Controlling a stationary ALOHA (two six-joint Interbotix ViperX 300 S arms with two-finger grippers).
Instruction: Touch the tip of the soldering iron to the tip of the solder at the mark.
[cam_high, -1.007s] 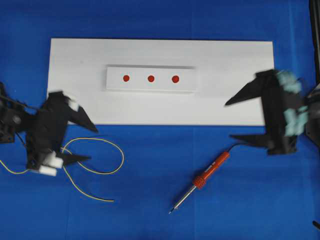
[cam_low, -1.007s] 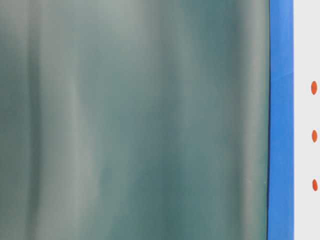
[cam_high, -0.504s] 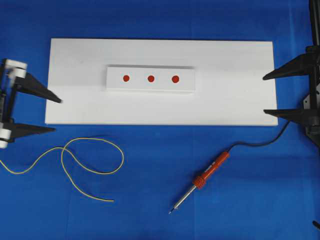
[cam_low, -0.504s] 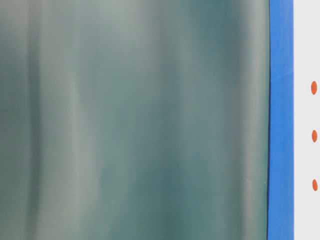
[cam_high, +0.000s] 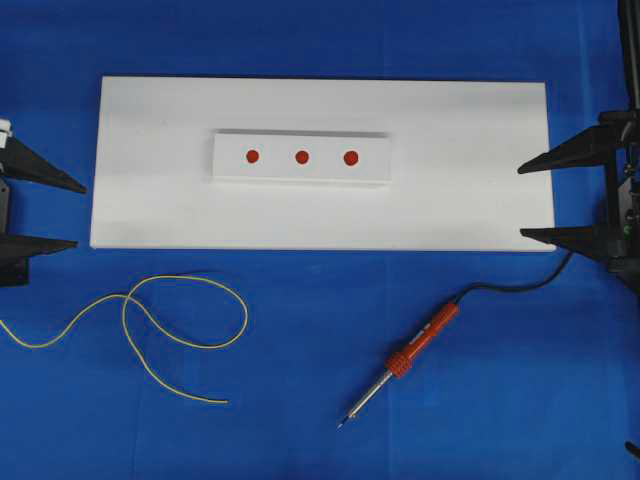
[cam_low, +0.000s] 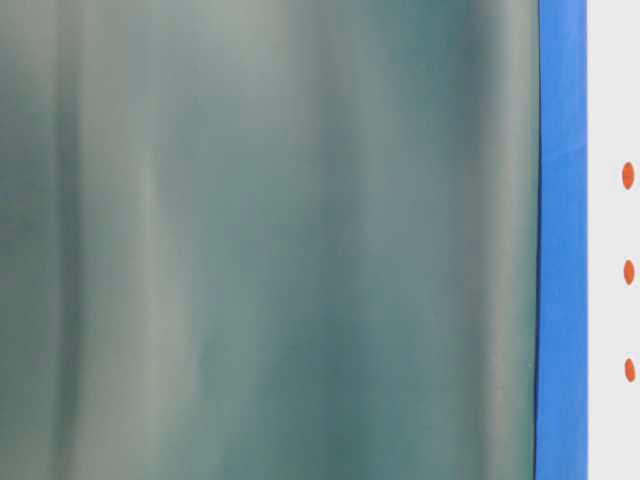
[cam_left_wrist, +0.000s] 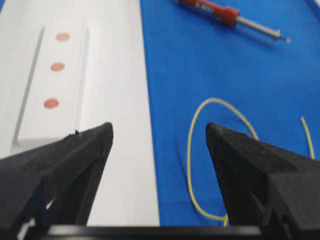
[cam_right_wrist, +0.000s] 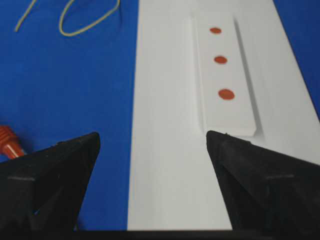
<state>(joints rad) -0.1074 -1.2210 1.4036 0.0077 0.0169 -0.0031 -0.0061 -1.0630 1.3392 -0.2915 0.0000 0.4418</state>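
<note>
- Lay nearest on the blue bench (cam_high: 320, 40): orange-red-handled soldering iron with silver shaft (cam_high: 400, 363), tip toward the front, black cord (cam_high: 520, 283) trailing to the right.
- Curled left of it, well apart: long thin yellow solder wire (cam_high: 180, 340), free end untouched.
- Sat beyond both: flat white board (cam_high: 150, 200) bearing a raised white strip (cam_high: 230, 170) with three red dots (cam_high: 302, 157).
- Hung at opposite board ends, empty, jaws spread wide: left end effector (cam_high: 70, 215); right end effector (cam_high: 525, 200).
</note>
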